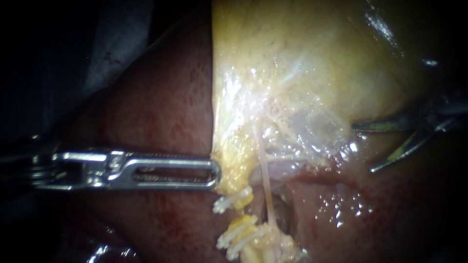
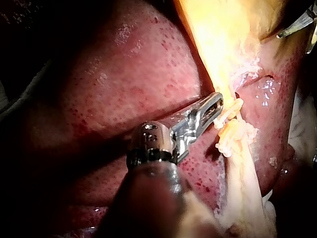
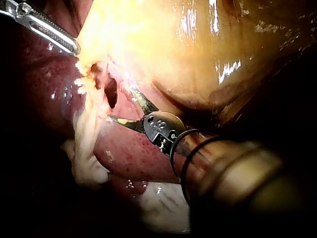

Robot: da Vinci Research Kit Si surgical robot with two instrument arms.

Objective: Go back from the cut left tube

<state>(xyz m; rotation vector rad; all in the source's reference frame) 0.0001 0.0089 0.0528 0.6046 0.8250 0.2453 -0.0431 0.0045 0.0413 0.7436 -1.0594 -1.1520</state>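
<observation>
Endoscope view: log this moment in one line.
left instrument: shut on gallbladder edge | right instrument: jaws open, holding nothing | left tube: cut, clips on both ends

A surgical lab, shown by liver (image 1: 161,97) and gallbladder (image 1: 302,58) tissue.

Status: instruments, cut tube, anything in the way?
Left instrument shut on gallbladder edge. Right instrument open, apart from cut left tube, clips on both stumps. Nothing seen blocking its retreat.

Left instrument (image 1: 212,171) polished metal; liver (image 1: 161,97) wet, glossy.
</observation>
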